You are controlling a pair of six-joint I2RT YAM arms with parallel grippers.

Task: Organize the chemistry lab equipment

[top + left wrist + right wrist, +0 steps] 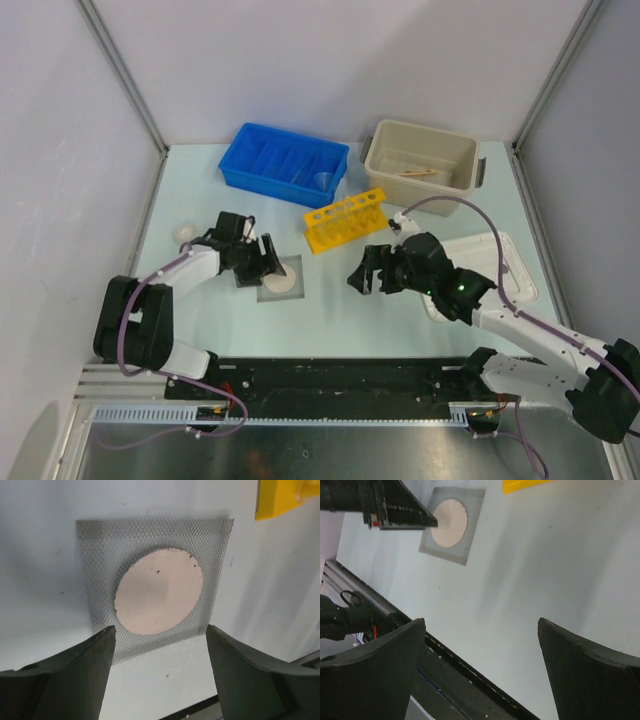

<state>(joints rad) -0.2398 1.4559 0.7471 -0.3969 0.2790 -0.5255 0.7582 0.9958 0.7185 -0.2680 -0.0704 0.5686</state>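
Note:
The square gauze (281, 280) with a pale round centre lies flat on the table; it also shows in the left wrist view (155, 587) and the right wrist view (451, 524). My left gripper (266, 262) (160, 630) is open and empty, just above the gauze's left side. My right gripper (362, 278) (480, 622) is open and empty over bare table. The yellow test-tube rack (345, 220) lies between the arms. A clear funnel (322, 180) sits in the blue bin. A wooden clamp stick (420, 173) lies in the beige tub. The wire triangle and blue piece are out of view.
The blue divided bin (270, 150) and the beige tub (385, 150) stand at the back. The white lid (505, 270) lies at the right, under my right arm. A small round pale object (184, 232) sits left of my left arm. A black rail (340, 375) edges the front.

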